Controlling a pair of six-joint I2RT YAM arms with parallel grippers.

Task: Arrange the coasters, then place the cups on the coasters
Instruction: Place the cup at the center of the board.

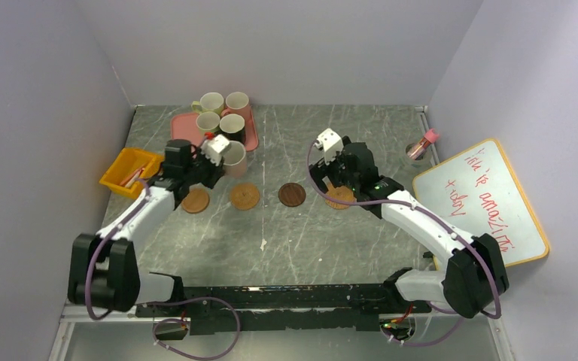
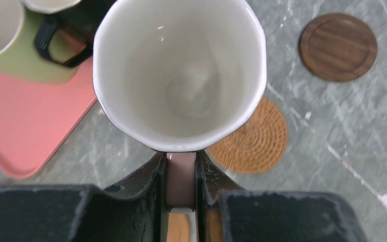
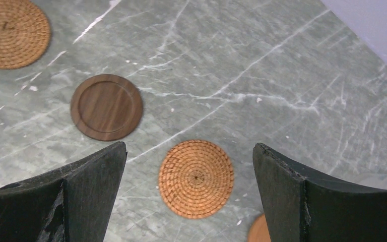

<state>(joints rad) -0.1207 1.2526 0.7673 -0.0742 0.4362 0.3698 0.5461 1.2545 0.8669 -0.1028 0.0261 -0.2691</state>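
**Left gripper** [image 2: 181,162]: the jaws are drawn close and clamped on the handle of a pink mug [image 2: 181,75]. The mug is upright with its mouth up, pale inside and empty. It is held in the air just off the near right corner of the pink tray [image 2: 25,126]. Its base is clear of the table [image 1: 331,233]. The nearest coaster is a woven coaster [image 2: 262,136], whose edge the mug's rim hides in the wrist view. A smooth tan coaster [image 1: 195,200] lies to the left of that one, beside the left arm.

**Tray, far left part of the table:** it carries four more mugs, close together.
- At its far edge stand a yellow-green mug [image 1: 211,102] and a second pink mug [image 1: 237,101].
- Nearer stand another yellow-green mug [image 1: 208,122] and a black mug [image 1: 232,126].

**Right gripper** [image 3: 189,148]: the jaws stand wide apart with nothing between them. It hangs over a second woven coaster [image 3: 196,178], and no contact is seen. The dark brown coaster [image 3: 106,107] lies to that coaster's left, apart from it.

The tan, woven, dark brown and second woven coasters form a row across the middle of the table. No cup stands on any of them. The rim of a fifth coaster [image 3: 259,232] shows just beside the second woven one, mostly cut off by the picture's edge.

**Elsewhere:**
- A yellow bin [image 1: 129,171] sits at the table's left edge.
- A small jar with a pink lid [image 1: 421,143] is at the right edge.
- A whiteboard [image 1: 482,203] with red writing lies nearer along that right side.
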